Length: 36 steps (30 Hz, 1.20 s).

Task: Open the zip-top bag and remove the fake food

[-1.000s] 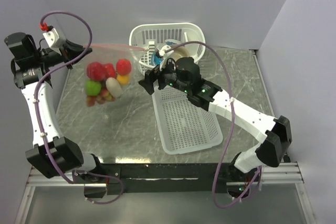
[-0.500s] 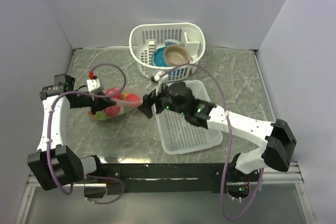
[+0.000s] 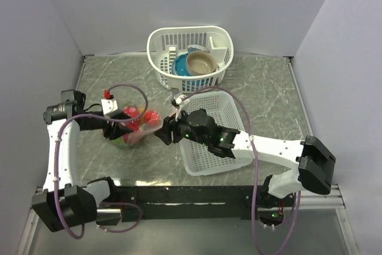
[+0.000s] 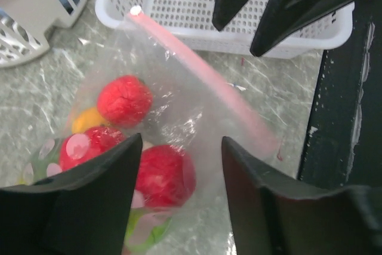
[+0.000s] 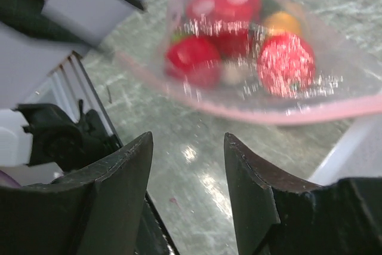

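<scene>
The zip-top bag [image 3: 134, 125] lies on the marble table, its pink zip strip [image 4: 203, 76] shut and running diagonally. The fake food [image 4: 124, 100], red, orange and green pieces, sits inside it. My left gripper [image 3: 116, 128] is at the bag's left end. Its jaws [image 4: 181, 141] stand open over the clear plastic, which lies loose between them. My right gripper [image 3: 161, 132] faces the bag's zip end from the right, open [image 5: 188, 137], with only bare table between its fingers. The strip [image 5: 268, 114] lies just beyond its tips.
A round white basket [image 3: 161, 49] at the back holds a blue bowl [image 3: 181, 65] and a tan bowl [image 3: 200, 61]. A flat white mesh tray [image 3: 230, 111] lies under my right arm, close to the bag's right side. The table's front rail [image 4: 340, 117] is near.
My left arm brought the bag down from high at the left onto the table and opened its jaws. My right gripper moved down and toward the front of the table, its jaws narrowing.
</scene>
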{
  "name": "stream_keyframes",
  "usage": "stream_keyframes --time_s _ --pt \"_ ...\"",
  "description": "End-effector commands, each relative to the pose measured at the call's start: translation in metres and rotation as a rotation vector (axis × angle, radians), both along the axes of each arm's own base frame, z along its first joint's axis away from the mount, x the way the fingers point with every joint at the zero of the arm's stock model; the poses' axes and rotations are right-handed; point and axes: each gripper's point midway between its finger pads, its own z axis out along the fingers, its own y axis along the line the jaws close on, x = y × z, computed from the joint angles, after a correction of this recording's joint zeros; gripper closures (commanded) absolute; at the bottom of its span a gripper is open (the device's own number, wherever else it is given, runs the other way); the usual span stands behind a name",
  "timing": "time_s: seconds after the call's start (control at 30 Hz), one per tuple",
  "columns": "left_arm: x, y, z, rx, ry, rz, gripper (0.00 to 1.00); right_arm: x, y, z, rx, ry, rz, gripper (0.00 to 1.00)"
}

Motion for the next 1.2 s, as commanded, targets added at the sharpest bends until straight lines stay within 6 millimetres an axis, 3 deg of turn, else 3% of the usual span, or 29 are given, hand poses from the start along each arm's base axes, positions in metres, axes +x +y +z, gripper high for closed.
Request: stream_keyframes --time_s 0.0,0.17,0.23,0.3,0.43,0.53,0.67,0.7,0.73,0.83,0.93,1.03,1.13,1.17 --pt "-0.011 0.002 -0.001 0.037 0.032 0.033 0.37 0.004 0.009 0.019 0.081 -0.005 -0.007 0.41" --pt "-0.004 -0.005 0.03 -0.029 -0.001 0.018 0.32 0.0 0.002 -0.002 0.043 0.033 -0.016 0.43" --pt "-0.005 -0.014 0.04 -0.094 -0.004 -0.013 0.27 -0.005 -0.003 -0.012 0.037 0.059 -0.012 0.5" --pt "0.008 -0.018 0.041 -0.1 -0.026 -0.016 0.31 -0.011 -0.006 -0.021 0.04 0.079 -0.01 0.56" --pt "0.065 0.014 0.015 -0.007 -0.021 0.233 0.52 -0.017 -0.008 -0.039 -0.024 0.08 -0.014 0.62" --pt "0.084 0.049 -0.013 0.023 -0.003 0.344 0.56 -0.018 -0.005 -0.053 -0.079 0.077 -0.012 0.63" --pt "0.106 0.123 -0.034 0.04 0.062 0.546 0.55 -0.013 0.005 -0.06 -0.12 0.07 -0.012 0.62" --pt "0.108 0.134 -0.04 0.057 0.074 0.56 0.55 -0.013 0.008 -0.066 -0.139 0.071 -0.009 0.61" --pt "0.107 0.14 -0.058 0.057 0.155 0.566 0.56 -0.012 0.011 -0.067 -0.142 0.073 -0.004 0.61" --pt "0.107 0.147 -0.089 0.087 0.224 0.566 0.56 -0.008 0.021 -0.065 -0.148 0.065 0.003 0.6" --pt "0.112 0.159 -0.11 0.103 0.234 0.657 0.51 -0.004 0.028 -0.062 -0.158 0.05 0.011 0.6" --pt "0.132 0.169 -0.116 0.075 0.231 0.697 0.44 0.003 0.032 -0.047 -0.161 0.007 0.006 0.59" --pt "0.144 0.17 -0.131 0.025 0.316 0.703 0.43 0.013 0.039 -0.01 -0.118 -0.062 -0.009 0.57" --pt "0.142 0.165 -0.137 0.022 0.341 0.682 0.42 0.015 0.042 -0.006 -0.116 -0.078 -0.009 0.56"
